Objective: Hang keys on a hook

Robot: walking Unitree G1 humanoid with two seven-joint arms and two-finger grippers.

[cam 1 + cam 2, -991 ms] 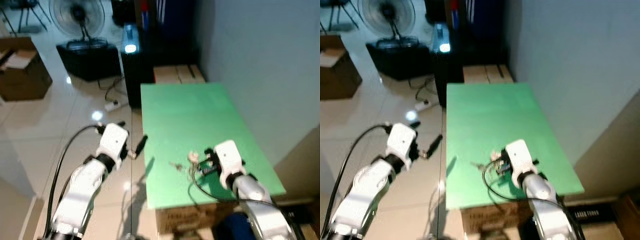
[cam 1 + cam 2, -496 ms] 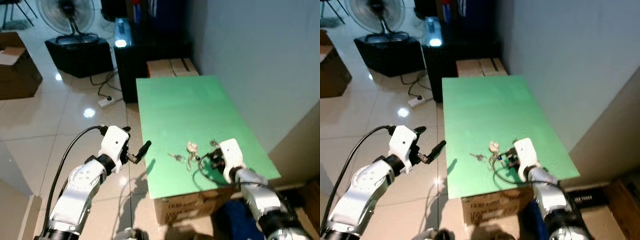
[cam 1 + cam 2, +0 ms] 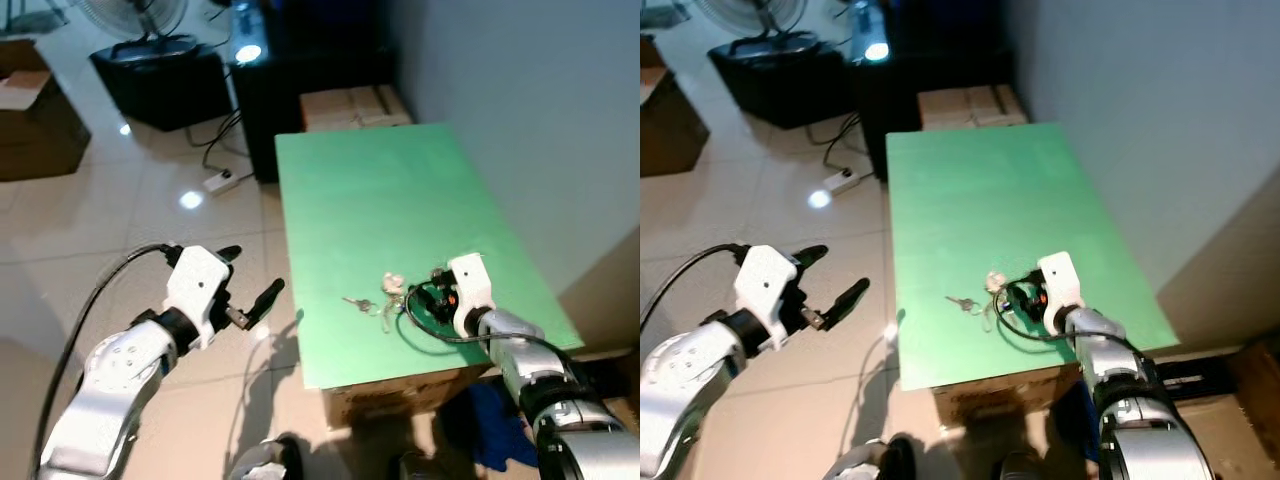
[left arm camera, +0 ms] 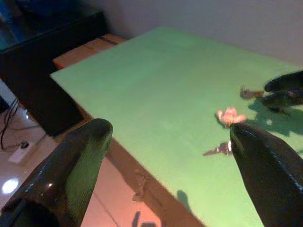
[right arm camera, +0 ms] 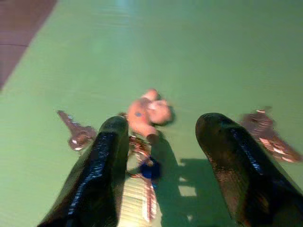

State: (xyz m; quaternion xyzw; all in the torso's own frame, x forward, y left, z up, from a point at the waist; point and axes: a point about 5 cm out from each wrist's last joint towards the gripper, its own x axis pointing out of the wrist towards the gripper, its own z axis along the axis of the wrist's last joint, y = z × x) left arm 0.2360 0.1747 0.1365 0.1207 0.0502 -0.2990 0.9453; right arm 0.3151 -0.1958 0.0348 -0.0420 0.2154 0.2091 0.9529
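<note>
On the green table point(image 3: 380, 200), the right gripper point(image 5: 158, 156) sits spread wide over the keys point(image 5: 142, 118) with their pink charm, while the left gripper point(image 3: 250, 285) hovers parted beside the table edge.

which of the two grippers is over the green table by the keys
The right gripper, fingers open, straddling the keys on the green table. The left gripper hangs over the floor beside it.

**Blurred keys, cropped fan and boxes**

In the right wrist view the keys point(image 5: 142, 137) near the green table's point(image 3: 380, 200) front edge blur into a pinkish charm and dim metal shapes. The fan point(image 3: 140, 15) and cardboard box point(image 3: 30, 120) are cut by picture edges. The carton under the table's front edge stays mostly hidden.
</note>
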